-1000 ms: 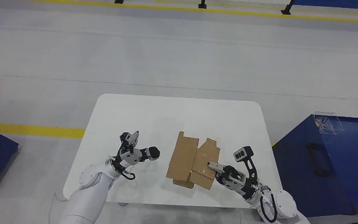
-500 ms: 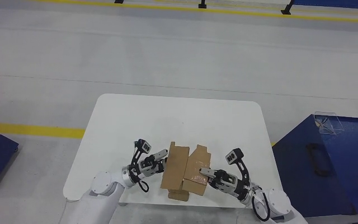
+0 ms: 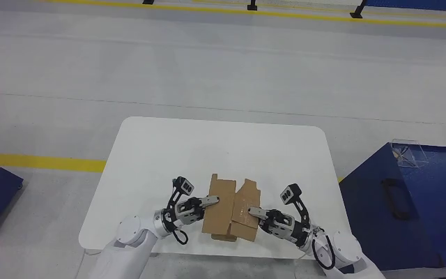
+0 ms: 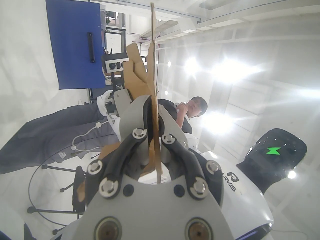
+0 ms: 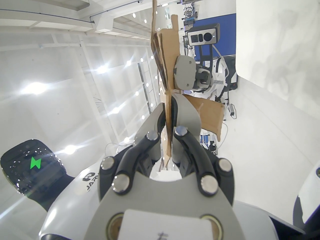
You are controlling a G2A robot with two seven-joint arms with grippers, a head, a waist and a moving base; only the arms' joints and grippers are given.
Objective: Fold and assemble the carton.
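Left gripper now clamps the carton by its left edge; a second ago you had it well clear. Right gripper pinches the right edge. Carton sits lower centre of frame, near the front edge of the table.

One carton — flat brown cardboard. One white table beneath it. Two grippers — left gripper and right gripper.

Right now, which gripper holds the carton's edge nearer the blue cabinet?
The right gripper; the left gripper clamps the opposite edge of the carton.
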